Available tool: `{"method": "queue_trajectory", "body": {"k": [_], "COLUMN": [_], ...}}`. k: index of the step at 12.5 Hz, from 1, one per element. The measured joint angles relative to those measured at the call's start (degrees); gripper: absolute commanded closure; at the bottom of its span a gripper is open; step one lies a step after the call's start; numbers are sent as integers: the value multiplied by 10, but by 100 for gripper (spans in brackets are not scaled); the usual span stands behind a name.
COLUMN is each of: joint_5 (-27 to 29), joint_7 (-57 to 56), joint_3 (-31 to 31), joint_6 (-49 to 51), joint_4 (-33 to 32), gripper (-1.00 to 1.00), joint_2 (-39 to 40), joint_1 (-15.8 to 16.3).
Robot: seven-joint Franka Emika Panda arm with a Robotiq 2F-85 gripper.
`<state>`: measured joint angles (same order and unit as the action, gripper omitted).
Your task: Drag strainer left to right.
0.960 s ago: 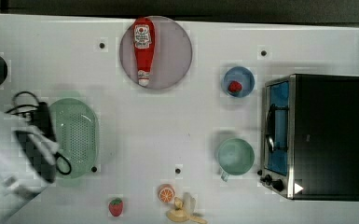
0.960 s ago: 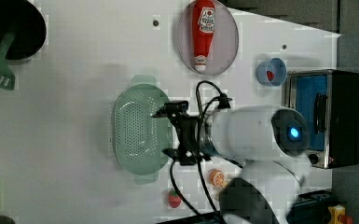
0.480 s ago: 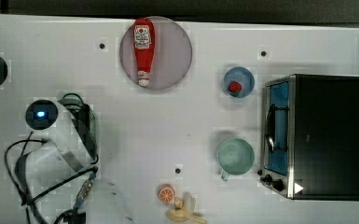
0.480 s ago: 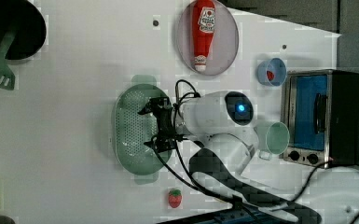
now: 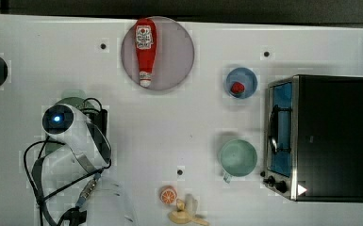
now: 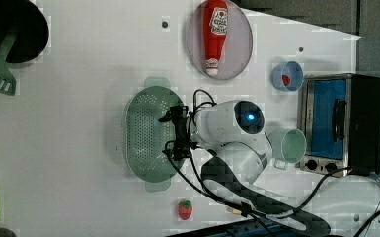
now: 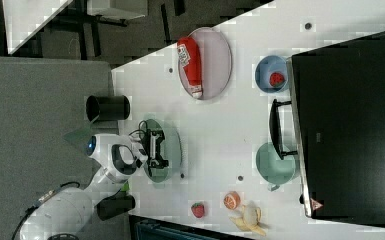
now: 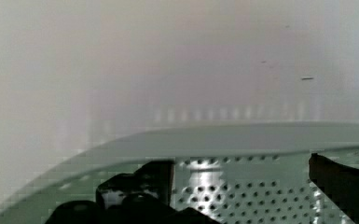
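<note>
The pale mint-green oval strainer (image 6: 145,131) lies on the white table at the top view's left, where my arm covers most of it and one end tab (image 5: 73,97) pokes out. My gripper (image 6: 173,132) hangs over the side of the bowl nearest the mug, open, with its black fingers (image 8: 137,184) spread apart just inside the rim. In the wrist view the strainer's rim (image 8: 242,140) arcs across with the perforated wall behind the fingers. In the right view the gripper (image 7: 156,149) is above the strainer (image 7: 172,145).
A ketchup bottle (image 5: 144,49) lies on a grey plate (image 5: 179,52). A blue bowl (image 5: 251,77), a mint mug (image 5: 238,157) and a toaster oven (image 5: 330,136) stand at the top view's right. An orange (image 5: 168,194), a banana (image 5: 186,212) and a strawberry (image 6: 184,210) lie near the front edge.
My arm has swung in over the strainer and now covers it in the top view. The gripper has settled at the bowl's rim. The strainer has shifted slightly to the right.
</note>
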<state>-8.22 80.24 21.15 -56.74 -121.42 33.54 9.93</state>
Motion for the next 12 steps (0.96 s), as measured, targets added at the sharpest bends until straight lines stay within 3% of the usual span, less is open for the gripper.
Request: {"method": "queue_trajectory", "body": {"k": [5, 12], "joint_5": [-2, -9], "joint_7": [0, 5], "joint_3": [6, -37], "joint_6": [-37, -50], "joint_4": [-2, -31], "gripper": [-100, -100], "joint_2": [-4, -12], "joint_1": [-2, 4]}}
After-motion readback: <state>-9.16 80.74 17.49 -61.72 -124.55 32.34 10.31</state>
